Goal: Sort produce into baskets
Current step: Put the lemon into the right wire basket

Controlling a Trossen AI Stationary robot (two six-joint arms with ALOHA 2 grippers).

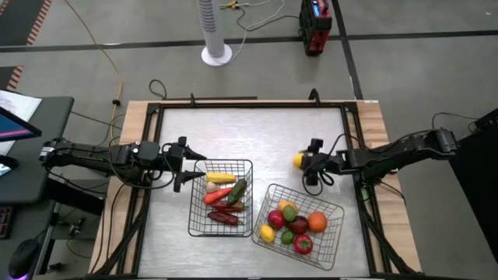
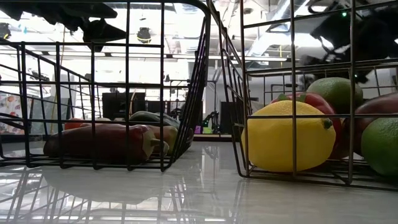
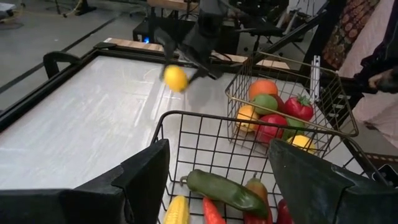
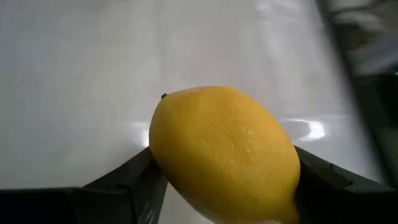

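Observation:
My right gripper [image 1: 303, 162] is shut on a yellow lemon [image 1: 298, 161], just past the far corner of the right basket [image 1: 340, 208]. That basket holds round red, orange, green and yellow produce [image 3: 273, 115]. The left basket [image 1: 193, 222] holds long pieces lying on its mesh floor: a corn cob [image 1: 220, 178], a green one [image 3: 227, 193] and red ones [image 1: 226, 210]. My left gripper [image 1: 187, 167] stands open at the left basket's far left corner, with nothing between its fingers [image 3: 143, 177]. My right gripper pinches the lemon's two opposite sides [image 4: 163, 163] between its two fingers. The fingers come slanting down from the table's right side. In the left wrist view the lemon [image 3: 175, 78] hangs clear of the table top.
A black raised frame [image 1: 249, 105] borders the table. Bare table top [image 1: 249, 136] lies between the baskets and the far edge. Another lemon [image 2: 289, 137] lies in the right basket's near corner. A person's hand [image 3: 380, 79] shows beyond the table's near side.

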